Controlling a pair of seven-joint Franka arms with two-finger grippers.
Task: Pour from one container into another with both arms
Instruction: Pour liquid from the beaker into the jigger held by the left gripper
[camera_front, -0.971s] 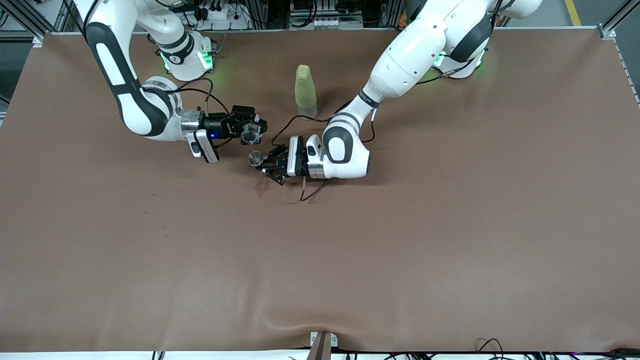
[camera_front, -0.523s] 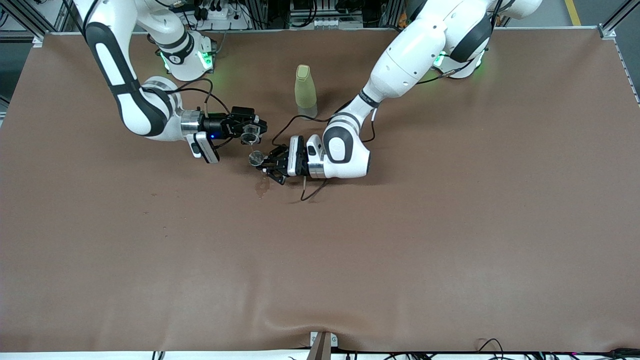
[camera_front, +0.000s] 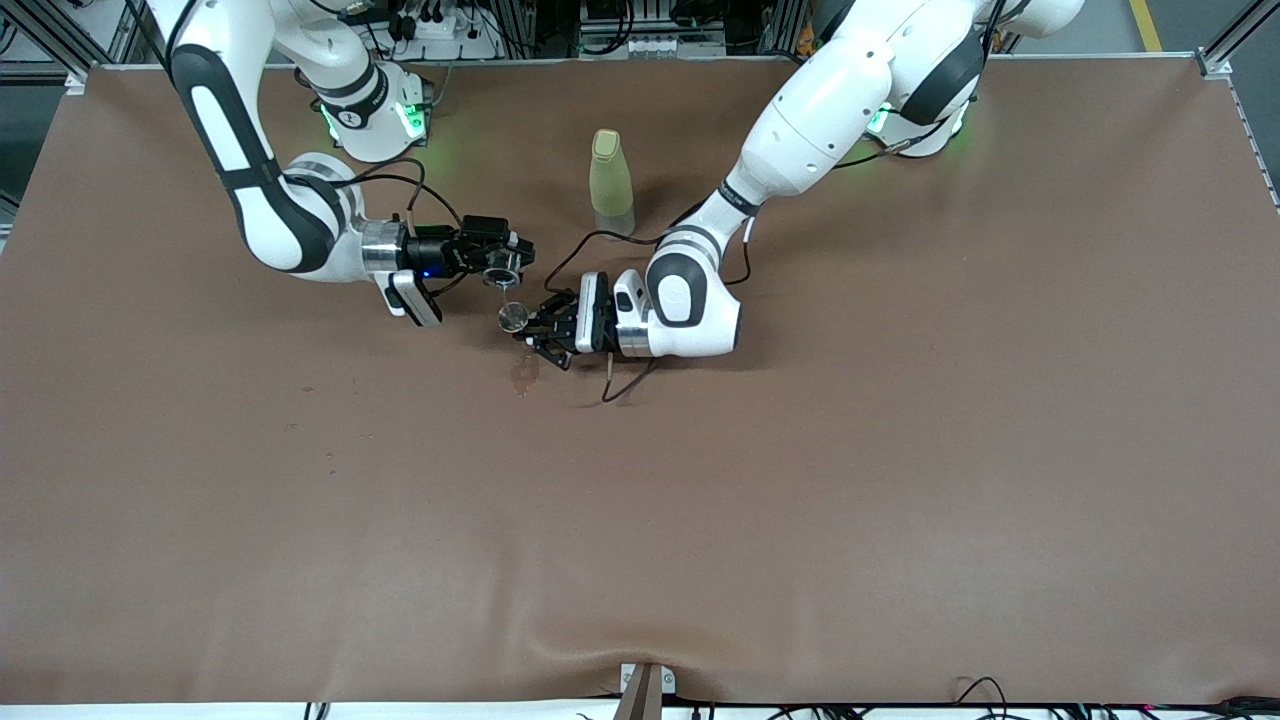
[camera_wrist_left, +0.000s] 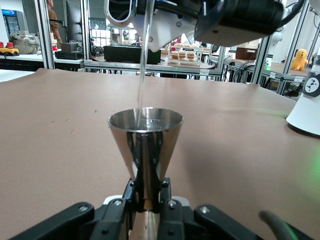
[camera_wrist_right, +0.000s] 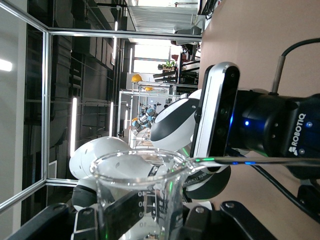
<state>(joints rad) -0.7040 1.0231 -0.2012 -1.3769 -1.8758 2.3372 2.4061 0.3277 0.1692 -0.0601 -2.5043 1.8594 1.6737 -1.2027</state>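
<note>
Even, bright overhead light falls on the matte brown table cover (camera_front: 700, 520), with soft short shadows under both arms; green glow spills from the arm bases; the shiny steel cone-shaped measuring cup (camera_wrist_left: 145, 145) carries sharp reflections; the clear glass beaker (camera_wrist_right: 140, 200) is backlit by ceiling strip lamps

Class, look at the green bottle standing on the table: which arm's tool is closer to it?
Right, narrowly. The right tool, tipping a glass beaker, is toward the right arm's end from the bottle. The left tool, holding a metal cup, is slightly farther.
</note>
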